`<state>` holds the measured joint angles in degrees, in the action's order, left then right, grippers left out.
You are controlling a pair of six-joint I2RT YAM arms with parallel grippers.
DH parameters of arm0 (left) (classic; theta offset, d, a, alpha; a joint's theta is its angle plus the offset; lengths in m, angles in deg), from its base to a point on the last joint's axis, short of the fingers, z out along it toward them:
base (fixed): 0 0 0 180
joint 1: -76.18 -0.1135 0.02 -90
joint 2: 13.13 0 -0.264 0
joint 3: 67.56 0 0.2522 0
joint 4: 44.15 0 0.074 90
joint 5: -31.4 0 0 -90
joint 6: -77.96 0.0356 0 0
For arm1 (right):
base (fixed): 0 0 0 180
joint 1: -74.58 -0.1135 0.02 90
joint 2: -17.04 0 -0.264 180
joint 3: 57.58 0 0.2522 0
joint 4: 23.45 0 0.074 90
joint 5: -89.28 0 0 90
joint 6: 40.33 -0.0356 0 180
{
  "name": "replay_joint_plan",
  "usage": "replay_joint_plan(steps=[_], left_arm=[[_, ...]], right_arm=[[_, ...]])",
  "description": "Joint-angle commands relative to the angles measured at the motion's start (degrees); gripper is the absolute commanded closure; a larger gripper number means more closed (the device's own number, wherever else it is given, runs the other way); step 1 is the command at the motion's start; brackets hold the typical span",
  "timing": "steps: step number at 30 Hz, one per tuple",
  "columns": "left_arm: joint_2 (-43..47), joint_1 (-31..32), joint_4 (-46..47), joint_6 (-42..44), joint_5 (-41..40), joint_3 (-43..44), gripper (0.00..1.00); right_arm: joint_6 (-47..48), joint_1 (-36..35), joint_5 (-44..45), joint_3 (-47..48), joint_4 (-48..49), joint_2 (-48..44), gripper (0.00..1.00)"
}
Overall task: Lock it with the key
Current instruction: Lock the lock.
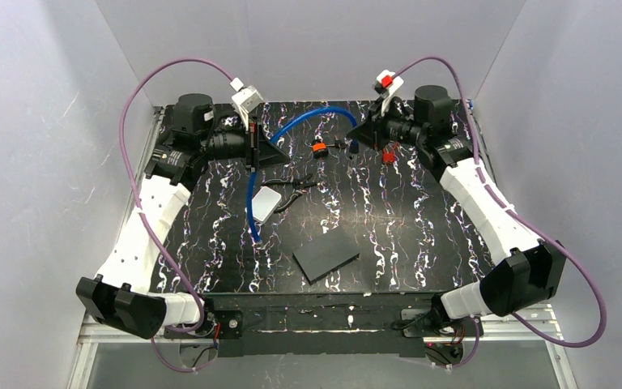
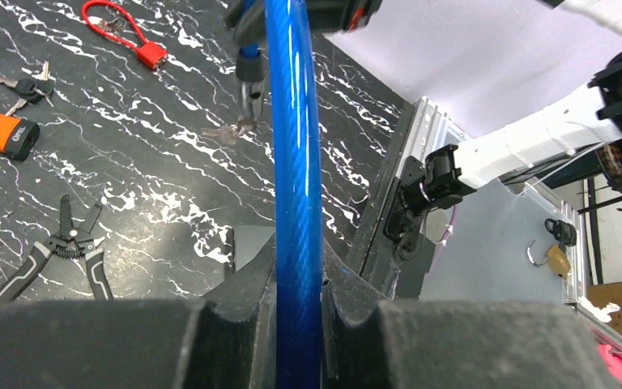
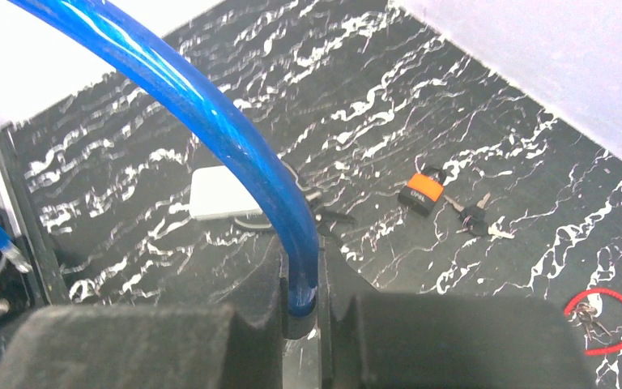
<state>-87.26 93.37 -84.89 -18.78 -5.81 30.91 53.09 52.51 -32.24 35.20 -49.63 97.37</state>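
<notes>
Counting from the overhead view gives one lock (image 1: 312,116), a long blue cable. Also logged are one orange padlock (image 1: 318,149), one red loop lock (image 2: 125,32), one pair of pliers (image 1: 298,188), one white box (image 1: 266,203) and one black plate (image 1: 326,255). Three key bunches (image 2: 24,83) are noted: beside the orange padlock, under the raised cable, and inside the red loop. Which bunch fits the blue lock cannot be told.

The lock is held above the table (image 1: 421,235) at two places. By the left gripper (image 2: 298,324) the cable is pinched partway along, jaws pressed on it. By the right gripper (image 3: 300,312) one cable end is pinched. Between them the cable arches near the far edge. The remaining length drops just left of the white box and ends left of the black plate.

Both grippers are placed close to the back edge. The widest bare surface is found on the near right. The black plate lies near the front edge.
</notes>
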Motion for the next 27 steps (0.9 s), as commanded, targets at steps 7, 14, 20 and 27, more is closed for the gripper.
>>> replay_joint_plan(steps=[7,14,20,27], left_arm=[[4.1,-0.23,-1.65,8.89,-2.39,-3.61,0.49],[5.37,-0.23,-2.72,14.64,-5.25,-6.55,0.29],[6.18,-0.23,-2.39,17.96,-6.63,-9.61,0.27],[7.47,-0.44,-3.14,19.33,-4.5,-12.44,0.29]], right_arm=[[-16.27,3.75,-4.17,8.18,11.39,0.84,0.99],[-19.62,4.86,-4.38,11.0,11.2,1.14,0.99],[-23.26,5.4,-5.76,10.72,13.13,1.1,0.99],[-24.28,5.7,-6.35,11.32,14.0,0.96,0.99]])
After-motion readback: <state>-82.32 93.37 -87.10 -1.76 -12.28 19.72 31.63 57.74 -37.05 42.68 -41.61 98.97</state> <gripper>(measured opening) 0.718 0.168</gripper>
